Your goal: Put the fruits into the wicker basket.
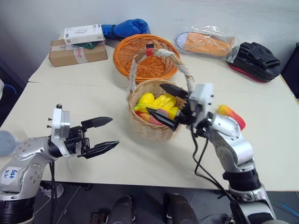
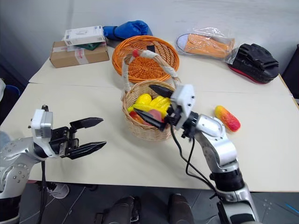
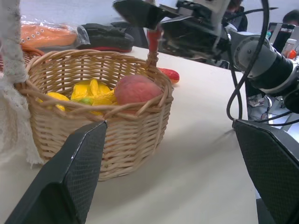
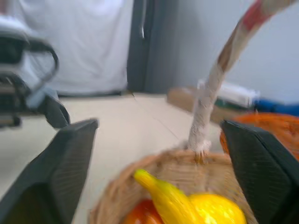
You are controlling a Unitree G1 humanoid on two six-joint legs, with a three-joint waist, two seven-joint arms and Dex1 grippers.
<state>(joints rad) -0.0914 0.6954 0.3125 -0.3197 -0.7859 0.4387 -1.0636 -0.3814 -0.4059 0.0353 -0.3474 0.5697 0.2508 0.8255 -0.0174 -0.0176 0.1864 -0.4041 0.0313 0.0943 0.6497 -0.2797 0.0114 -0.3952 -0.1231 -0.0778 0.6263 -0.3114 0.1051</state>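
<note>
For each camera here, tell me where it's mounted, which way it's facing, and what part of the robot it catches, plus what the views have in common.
Head stereo pair: sits on the head, looks forward and down at the table; both arms show, left gripper open, right gripper open over the wicker basket.
Left wrist view: looks along its own fingers at the basket's side, the peach inside, and the right arm.
Right wrist view: looks over the basket rim at the banana and the handle.
Shared: all show the basket; the mango lies on the table.
</note>
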